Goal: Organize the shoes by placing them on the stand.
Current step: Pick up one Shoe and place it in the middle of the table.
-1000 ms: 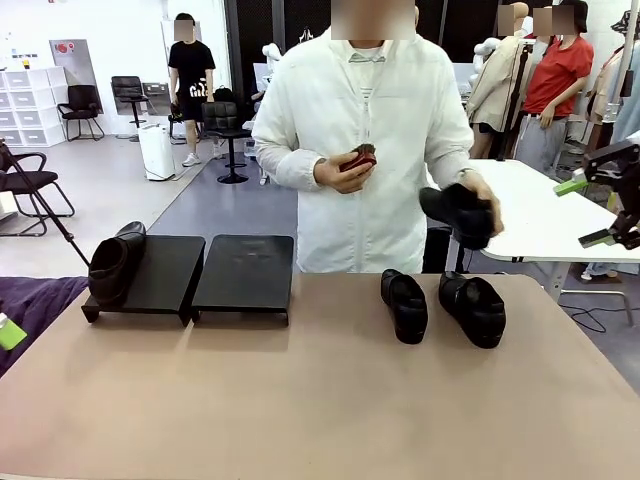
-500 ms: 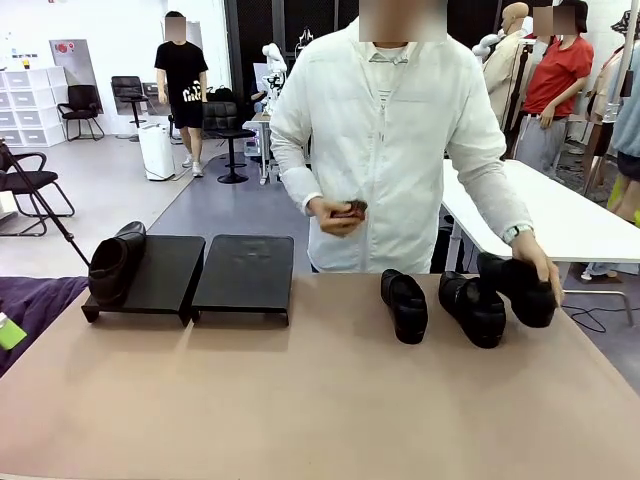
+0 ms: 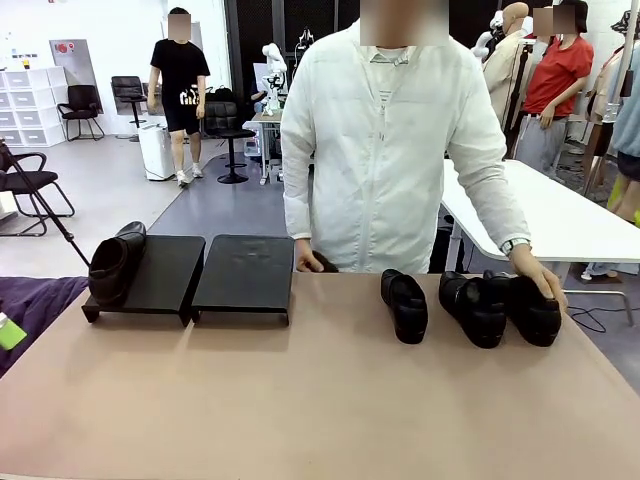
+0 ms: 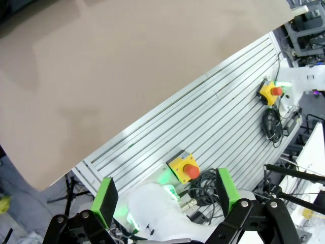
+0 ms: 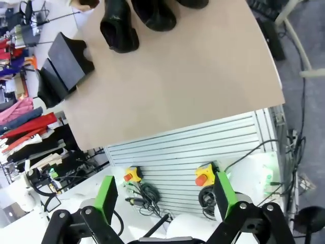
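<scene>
A moment ago the person was holding a shoe in the air at the far right. Now that third shoe (image 3: 532,312) is down on the worktop (image 3: 300,400), touching the right side of the second shoe (image 3: 473,310), and the person's hand (image 3: 541,281) rests on top of it. The person's other hand, which was raised at chest height with a small dark thing in it, has dropped to the far edge of the worktop. So you now have three loose shoes in a row at the far right, with the first shoe (image 3: 404,305) standing a little apart to the left of the pair. A fourth shoe (image 3: 112,265) sits at the left edge of the stand (image 3: 245,272), whose right panel is bare. The placing looks barely begun: three shoes remain for you to carry across. Your left end effector (image 4: 165,195) and right end effector (image 5: 164,194) both have their fingers spread apart with nothing between them, held back over the near side. Let the hand clear the third shoe before you reach in.
</scene>
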You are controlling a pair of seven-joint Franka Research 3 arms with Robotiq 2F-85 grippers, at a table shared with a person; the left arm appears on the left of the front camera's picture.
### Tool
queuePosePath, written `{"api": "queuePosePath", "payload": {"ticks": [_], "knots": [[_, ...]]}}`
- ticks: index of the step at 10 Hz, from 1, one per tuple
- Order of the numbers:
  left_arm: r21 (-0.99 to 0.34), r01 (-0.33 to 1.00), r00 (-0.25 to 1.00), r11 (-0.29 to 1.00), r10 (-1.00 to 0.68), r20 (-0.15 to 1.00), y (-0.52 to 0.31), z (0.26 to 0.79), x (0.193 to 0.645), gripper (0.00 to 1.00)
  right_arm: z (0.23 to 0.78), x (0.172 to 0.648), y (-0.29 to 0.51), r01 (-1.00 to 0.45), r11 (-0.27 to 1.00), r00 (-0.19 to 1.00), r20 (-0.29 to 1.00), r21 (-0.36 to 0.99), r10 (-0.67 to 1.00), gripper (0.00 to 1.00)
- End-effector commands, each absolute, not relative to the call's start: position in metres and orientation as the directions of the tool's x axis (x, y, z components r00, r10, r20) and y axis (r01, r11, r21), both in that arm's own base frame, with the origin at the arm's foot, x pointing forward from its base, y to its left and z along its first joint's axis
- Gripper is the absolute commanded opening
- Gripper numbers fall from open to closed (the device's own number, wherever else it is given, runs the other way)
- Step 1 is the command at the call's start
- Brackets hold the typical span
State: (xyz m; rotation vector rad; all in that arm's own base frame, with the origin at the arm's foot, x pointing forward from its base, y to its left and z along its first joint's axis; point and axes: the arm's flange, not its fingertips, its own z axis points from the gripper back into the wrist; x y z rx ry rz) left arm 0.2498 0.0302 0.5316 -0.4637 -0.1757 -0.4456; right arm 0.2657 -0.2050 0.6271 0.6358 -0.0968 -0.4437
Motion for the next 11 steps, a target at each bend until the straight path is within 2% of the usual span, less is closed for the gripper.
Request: {"api": "queuePosePath", "payload": {"ticks": [1,2,3,4,7,9,11], "knots": [[-0.387,0.471,0.880,0.793,-0.396,0.261,0.035,0.533,0.250,1.00,0.636,0.260,-0.204,0.357,0.744,0.913,-0.042,0.565,-0.406,1.00],[-0.387,0.471,0.880,0.793,-0.396,0.261,0.035,0.533,0.250,1.00,0.627,0.266,-0.205,0.371,0.714,0.902,-0.047,0.593,-0.429,1.00],[-0.387,0.471,0.880,0.793,-0.396,0.261,0.035,0.533,0.250,1.00,0.623,0.290,-0.182,0.377,0.744,0.900,-0.028,0.551,-0.435,1.00],[-0.387,0.471,0.880,0.793,-0.396,0.261,0.035,0.533,0.250,1.00,0.621,0.317,-0.146,0.318,0.801,0.925,0.017,0.507,-0.379,1.00],[-0.387,0.471,0.880,0.793,-0.396,0.261,0.035,0.533,0.250,1.00,0.591,0.433,0.013,0.259,0.911,0.953,0.066,0.320,-0.294,1.00],[-0.387,0.471,0.880,0.793,-0.396,0.261,0.035,0.533,0.250,1.00,0.554,0.481,0.109,0.190,0.945,0.961,0.146,0.265,-0.234,1.00],[-0.387,0.471,0.880,0.793,-0.396,0.261,0.035,0.533,0.250,1.00,0.512,0.508,0.171,0.143,0.967,0.962,0.198,0.212,-0.186,1.00]]}}
